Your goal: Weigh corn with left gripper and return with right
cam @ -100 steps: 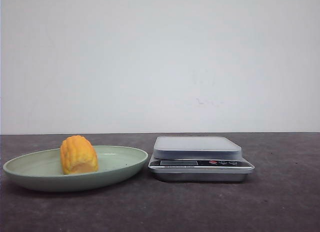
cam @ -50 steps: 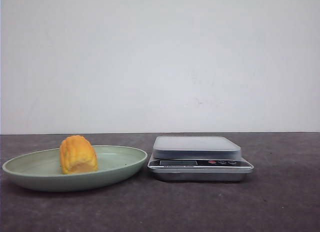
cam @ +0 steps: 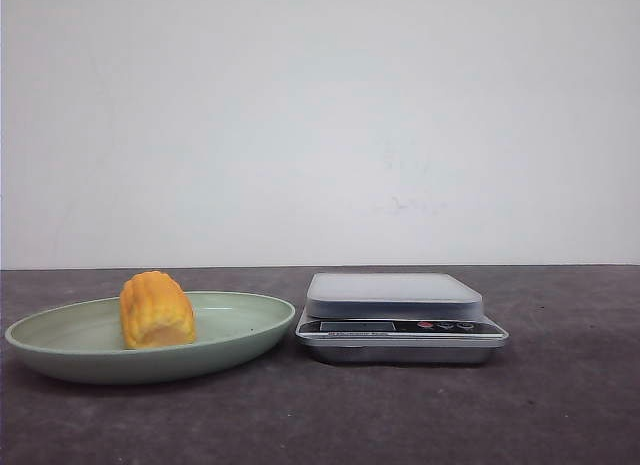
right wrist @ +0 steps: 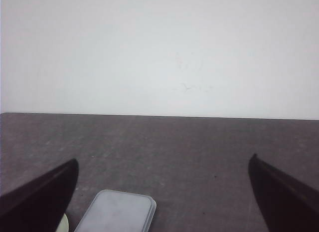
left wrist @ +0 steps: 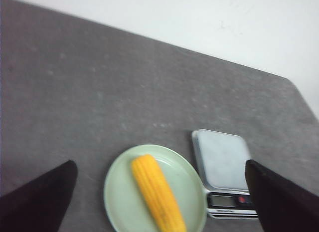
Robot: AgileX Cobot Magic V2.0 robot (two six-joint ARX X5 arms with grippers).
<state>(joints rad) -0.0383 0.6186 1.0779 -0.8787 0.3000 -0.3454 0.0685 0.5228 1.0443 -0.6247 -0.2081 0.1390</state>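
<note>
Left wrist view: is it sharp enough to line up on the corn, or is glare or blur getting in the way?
Left wrist view: soft overall, the corn still clear on the plate, no glare, and the scale display unreadable. Front view: even light, faint shadows, corn kernels slightly blurred. Right wrist view: only the scale top and a sliver of the plate show, and the dark fingers are blurred.

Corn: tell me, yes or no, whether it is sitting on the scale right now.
No. The corn lies in the green plate, and the scale beside it has a bare platform.

Yellow-orange corn [cam: 156, 310], pale-green plate [cam: 240, 337]
</note>
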